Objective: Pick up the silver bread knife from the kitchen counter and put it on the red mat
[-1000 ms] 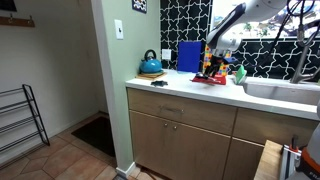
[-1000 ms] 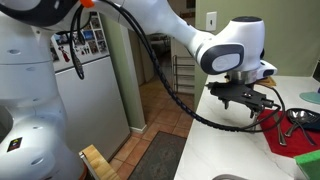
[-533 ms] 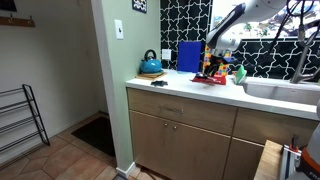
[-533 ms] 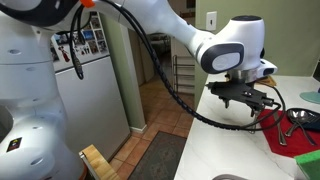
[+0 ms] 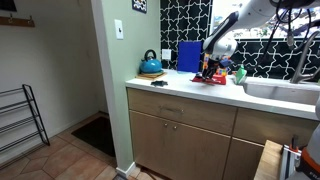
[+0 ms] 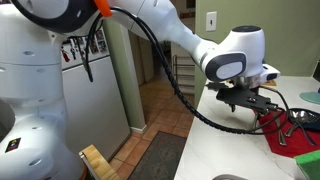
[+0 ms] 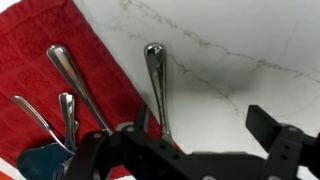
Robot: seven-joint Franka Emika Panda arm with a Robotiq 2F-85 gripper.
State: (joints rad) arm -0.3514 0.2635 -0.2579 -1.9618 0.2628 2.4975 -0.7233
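Observation:
In the wrist view the silver bread knife (image 7: 155, 78) lies on the white kitchen counter (image 7: 240, 60), just beside the edge of the red mat (image 7: 40, 70). Only its handle shows; the rest is hidden under my gripper. My gripper (image 7: 202, 122) is open and empty above the counter, with its left finger next to the knife. Several other silver utensils (image 7: 75, 80) lie on the mat. In both exterior views the gripper (image 5: 212, 68) (image 6: 246, 100) hangs low at the mat (image 5: 210, 80) (image 6: 284, 136).
A blue kettle (image 5: 150, 64) and an upright blue board (image 5: 189, 56) stand at the back of the counter (image 5: 190, 93). A sink (image 5: 282, 90) lies beside the mat. A fridge (image 6: 90, 85) stands across the room.
The arm has shifted a little and the gripper sits slightly lower over the counter edge of the mat. Nothing has been taken hold of.

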